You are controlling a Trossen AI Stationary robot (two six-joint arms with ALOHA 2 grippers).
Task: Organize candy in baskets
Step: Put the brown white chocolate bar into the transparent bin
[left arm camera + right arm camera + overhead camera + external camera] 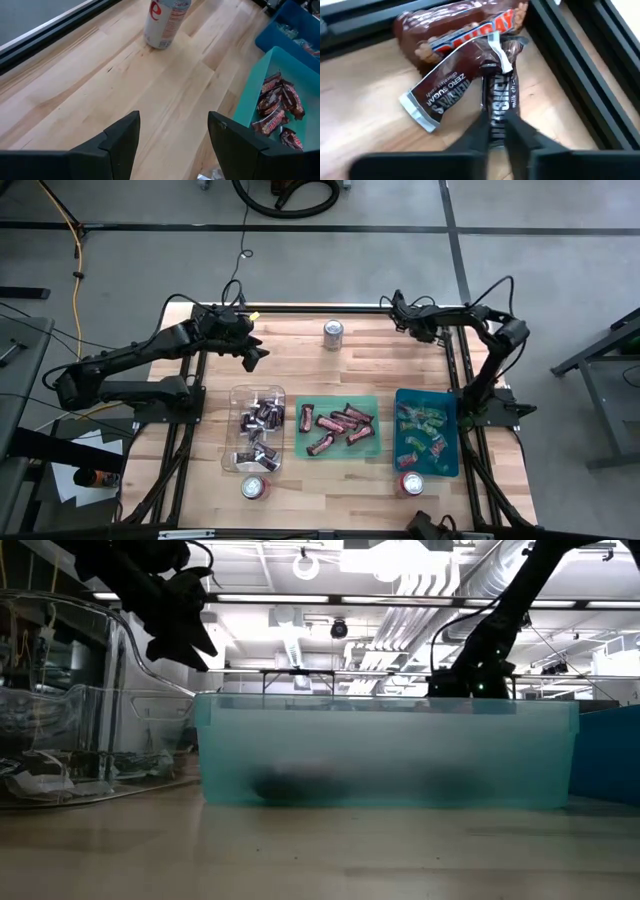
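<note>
Three baskets stand in a row near the table's front: a clear one (258, 430) with dark and silver candy, a green one (340, 427) with maroon candy, and a blue one (427, 432) with green and pink candy. At the far right corner my right gripper (398, 308) is shut on a dark candy bar (499, 95). That bar lies on the wood next to a brown zero-sugar bar (442, 95) and a larger brown bar (455, 30). My left gripper (172, 125) hangs open over bare wood at the far left (255, 355). My right gripper pinches the dark candy bar's near end (496, 122) between its two fingers, one on each long side. The fingers slant down and run along the bar. The bar lies on the table, its far end against the two brown bars.
A silver can (333, 333) stands at the far middle, and two red-topped cans (256, 487) (411, 485) stand in front of the baskets. The black frame rail (580, 65) runs close beside the loose candy. Bare wood lies between the far can and the baskets.
</note>
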